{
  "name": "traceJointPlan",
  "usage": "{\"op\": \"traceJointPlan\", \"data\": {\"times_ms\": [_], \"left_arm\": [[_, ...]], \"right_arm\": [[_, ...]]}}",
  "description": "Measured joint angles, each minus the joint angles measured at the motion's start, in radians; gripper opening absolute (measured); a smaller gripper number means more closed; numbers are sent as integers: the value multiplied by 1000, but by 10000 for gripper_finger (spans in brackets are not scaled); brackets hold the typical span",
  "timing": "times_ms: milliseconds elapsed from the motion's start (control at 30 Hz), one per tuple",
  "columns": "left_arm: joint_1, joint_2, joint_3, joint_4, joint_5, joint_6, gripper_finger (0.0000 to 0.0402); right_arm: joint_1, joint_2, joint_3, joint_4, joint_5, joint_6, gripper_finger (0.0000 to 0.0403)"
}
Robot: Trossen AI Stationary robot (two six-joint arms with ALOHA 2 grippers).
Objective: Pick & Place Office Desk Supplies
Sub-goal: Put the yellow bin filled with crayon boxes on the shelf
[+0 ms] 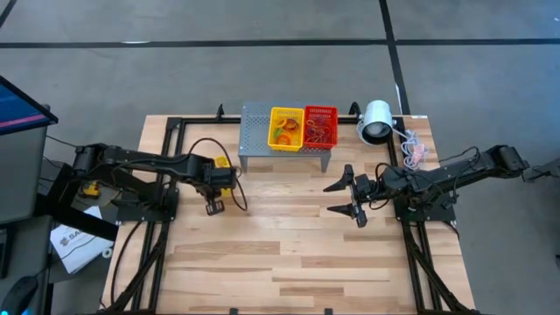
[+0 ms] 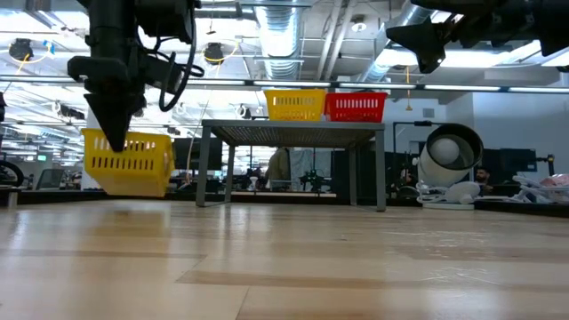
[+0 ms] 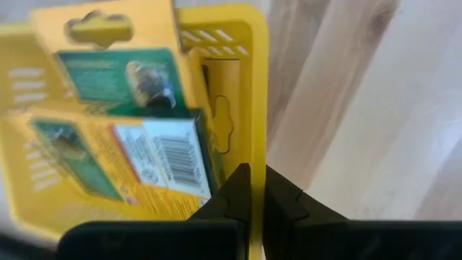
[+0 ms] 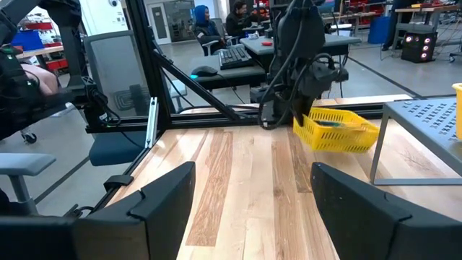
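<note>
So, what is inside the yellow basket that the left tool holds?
The yellow basket holds flat yellow-and-green crayon boxes, one showing a barcode. The boxes overlap and cover the basket's floor, so anything beneath them is hidden. The left tool is shut on the basket's rim.

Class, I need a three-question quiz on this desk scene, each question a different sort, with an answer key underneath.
1. True or false: the left gripper is shut on the rim of a yellow basket holding crayon boxes.
2. Which baskets sit on the grey stand? A) two red B) a second yellow basket and a red basket C) none
3. Fill in: the right gripper hovers over the table with its fingers ____.

Key: 1 true; 2 B; 3 open, holding nothing.
</note>
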Motion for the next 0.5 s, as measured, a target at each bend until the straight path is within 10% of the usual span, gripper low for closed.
{"op": "traceJointPlan", "data": {"times_ms": [500], "left_arm": [[0, -89, 104, -146, -199, -24, 3]], "right_arm": [[0, 0, 0, 3, 0, 0, 270]]}}
